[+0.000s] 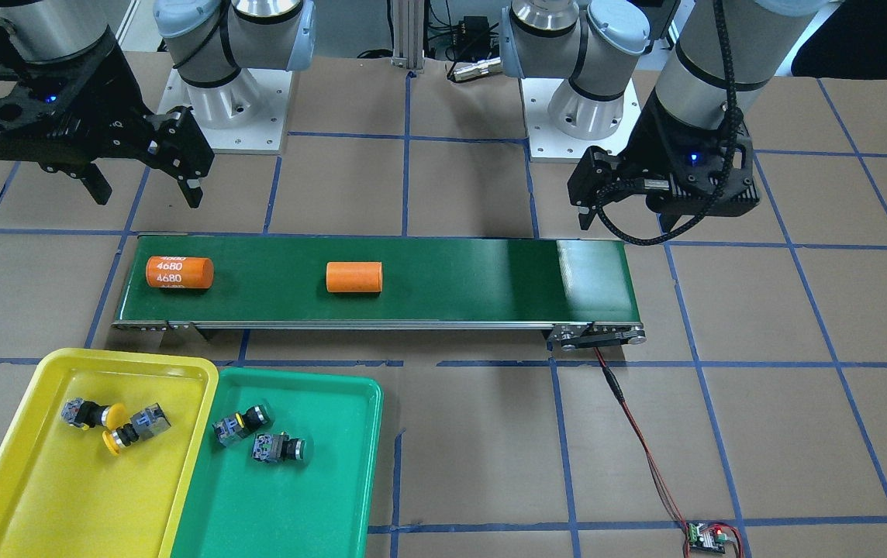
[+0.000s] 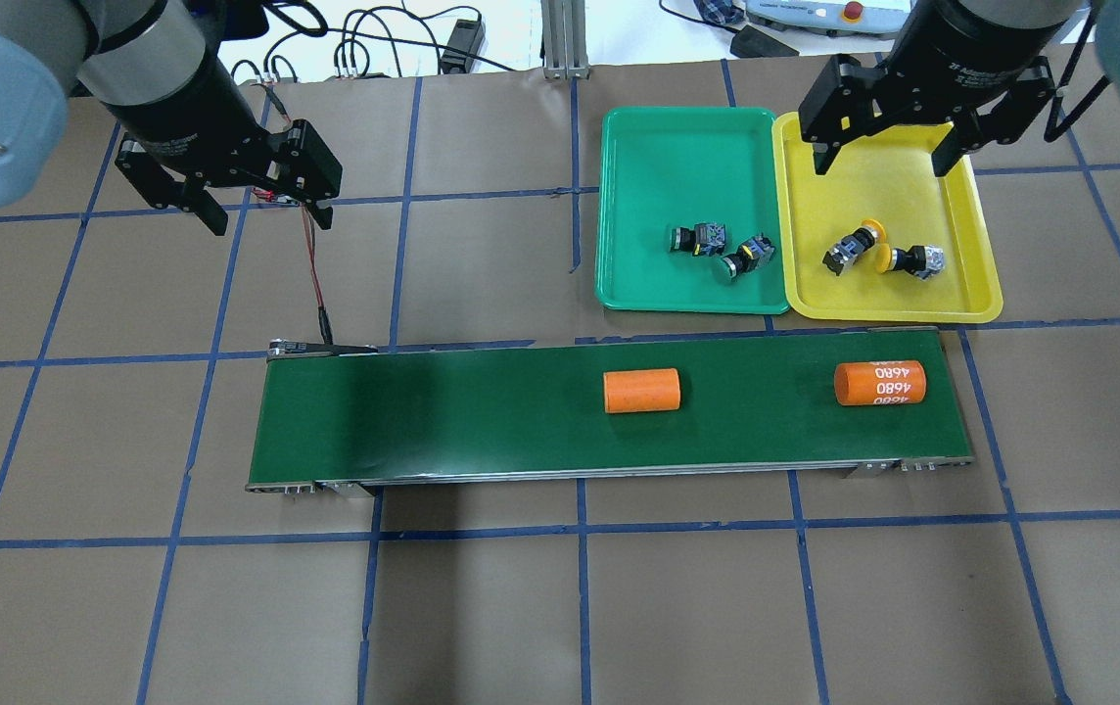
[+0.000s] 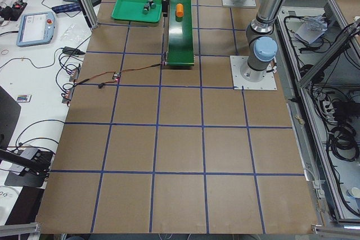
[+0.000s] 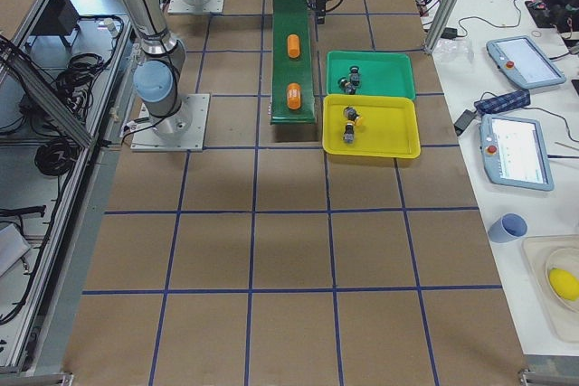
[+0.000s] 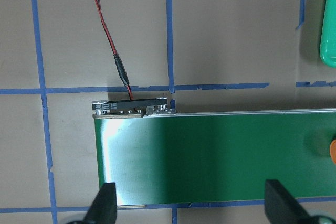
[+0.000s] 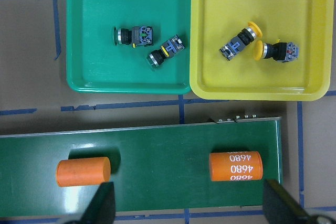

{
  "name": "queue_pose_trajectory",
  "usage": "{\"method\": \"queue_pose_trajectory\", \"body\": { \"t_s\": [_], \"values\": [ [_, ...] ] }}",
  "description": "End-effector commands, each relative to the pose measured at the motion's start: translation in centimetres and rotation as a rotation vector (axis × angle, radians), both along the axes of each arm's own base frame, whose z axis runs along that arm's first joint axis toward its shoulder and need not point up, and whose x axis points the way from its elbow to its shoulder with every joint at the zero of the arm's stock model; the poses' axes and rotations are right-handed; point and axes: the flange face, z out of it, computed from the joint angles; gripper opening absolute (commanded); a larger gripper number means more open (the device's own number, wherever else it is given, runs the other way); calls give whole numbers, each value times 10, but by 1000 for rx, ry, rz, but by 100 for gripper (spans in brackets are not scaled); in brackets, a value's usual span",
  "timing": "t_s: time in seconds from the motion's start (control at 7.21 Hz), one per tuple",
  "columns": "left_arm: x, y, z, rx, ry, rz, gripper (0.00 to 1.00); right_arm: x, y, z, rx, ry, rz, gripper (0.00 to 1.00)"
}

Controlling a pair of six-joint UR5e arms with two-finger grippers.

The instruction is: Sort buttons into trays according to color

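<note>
Two yellow-capped buttons (image 2: pixel 854 245) (image 2: pixel 908 258) lie on their sides in the yellow tray (image 2: pixel 952 215). Two green-capped buttons (image 2: pixel 697 238) (image 2: pixel 749 258) lie in the green tray (image 2: pixel 687 166) beside it. The right wrist view shows all of them: the green pair (image 6: pixel 134 35) and the yellow pair (image 6: pixel 240 42). My right gripper (image 2: pixel 881 162) is open and empty, high over the conveyor. My left gripper (image 2: pixel 271 221) is open and empty above the conveyor's left end; the left wrist view (image 5: pixel 191 203) shows nothing between its fingers.
A long dark-green conveyor belt (image 2: pixel 472 411) lies across the middle, with two orange cylinders (image 2: pixel 641 391) (image 2: pixel 879 383) on it. A red-black wire (image 2: pixel 310 264) runs from its left end under my left gripper to a small controller board (image 1: pixel 711 536).
</note>
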Motion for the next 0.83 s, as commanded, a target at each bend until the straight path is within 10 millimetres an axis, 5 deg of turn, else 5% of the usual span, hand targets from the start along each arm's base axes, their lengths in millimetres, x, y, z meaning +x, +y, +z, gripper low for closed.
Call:
{"method": "queue_pose_trajectory", "body": {
  "t_s": [0.0, 0.69],
  "values": [
    [5, 8, 8, 6, -11, -1, 100, 0, 1, 1, -1, -2, 1, 100],
    [6, 9, 7, 21, -10, -4, 100, 0, 1, 1, -1, -1, 0, 100]
  ]
}}
